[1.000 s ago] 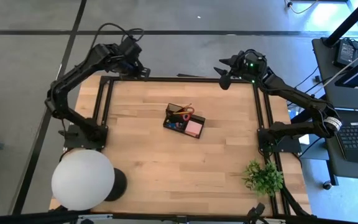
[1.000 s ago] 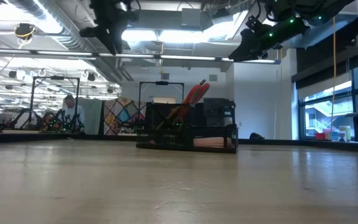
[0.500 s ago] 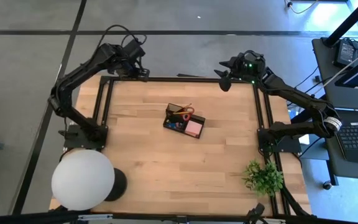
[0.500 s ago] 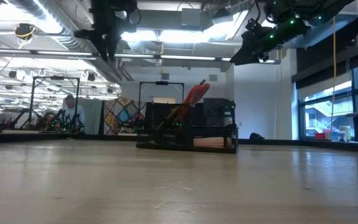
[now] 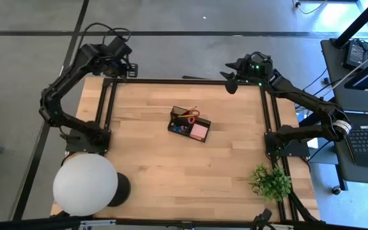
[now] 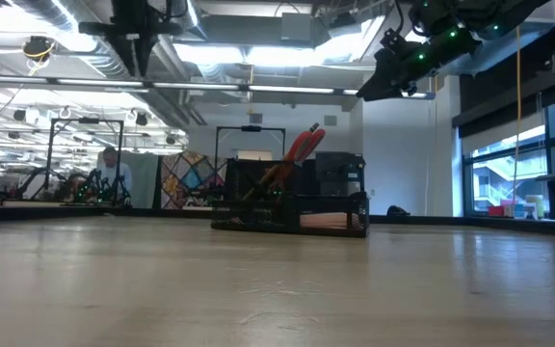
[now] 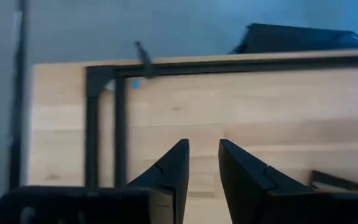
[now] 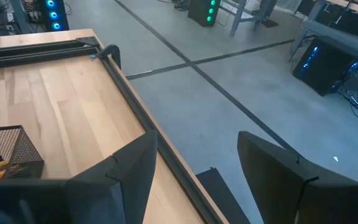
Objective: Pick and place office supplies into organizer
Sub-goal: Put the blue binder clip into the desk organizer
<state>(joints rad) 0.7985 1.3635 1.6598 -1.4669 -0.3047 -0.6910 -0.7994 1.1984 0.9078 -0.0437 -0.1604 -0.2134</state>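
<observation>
Organizer (image 5: 189,123) mid-table; both pincers (image 7: 202,163) (image 8: 194,165) raised, empty, at far corners.

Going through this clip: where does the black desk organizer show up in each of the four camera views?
High view: the organizer sits near the table's middle, slightly toward the far edge.
Low view: centre of the picture, red scissors sticking up from it.
Left wrist view: I cannot make it out.
Right wrist view: only a mesh corner at the left edge.
Shared landmark: the black frame rail along the table edge.
</observation>
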